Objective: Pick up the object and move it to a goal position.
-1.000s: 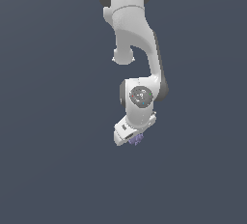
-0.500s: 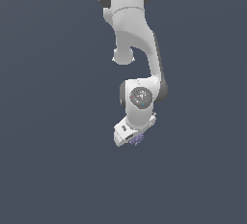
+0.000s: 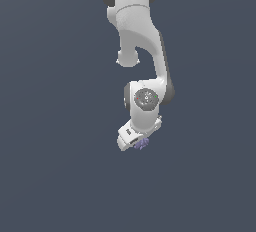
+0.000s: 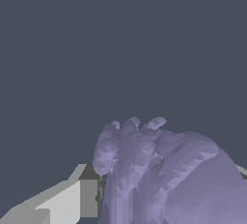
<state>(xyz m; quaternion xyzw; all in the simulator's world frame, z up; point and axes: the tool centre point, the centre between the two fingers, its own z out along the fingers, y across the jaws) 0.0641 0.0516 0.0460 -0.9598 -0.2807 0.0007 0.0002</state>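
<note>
Inspection finds the small lavender-purple knobbly blob (image 3: 141,144) lodged at the tip of the white robot gripper (image 3: 135,142), clear of any surface against the plain slate-grey backdrop. We record the jaws closed on it, one pale finger (image 4: 58,201) pressed to its side in the wrist view. We note its surface (image 4: 159,172) as lumpy, faceted and ridged.
</note>
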